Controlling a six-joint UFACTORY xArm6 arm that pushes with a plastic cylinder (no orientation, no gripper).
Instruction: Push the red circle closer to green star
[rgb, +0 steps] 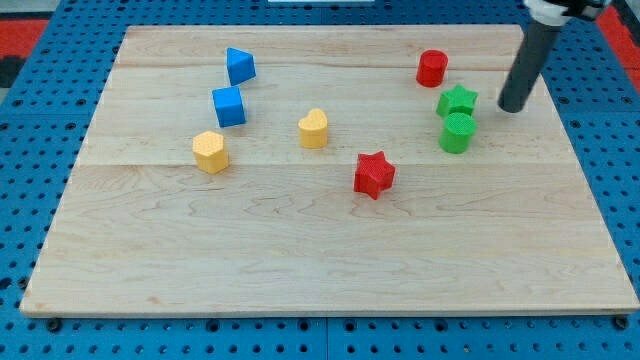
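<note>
The red circle (432, 67) stands near the board's top right. The green star (458, 101) lies just below it and slightly to the view's right, a small gap apart. My tip (512, 106) is the end of a dark rod that comes down from the view's top right corner. It rests on the board to the right of the green star, apart from it, and lower right of the red circle.
A green circle (457, 132) touches the green star from below. A red star (374, 174) lies mid-board. A yellow heart (313, 129), a yellow hexagon (210, 152), a blue cube (229, 106) and a blue triangle (240, 66) lie to the left. The wooden board (320, 270) sits on blue pegboard.
</note>
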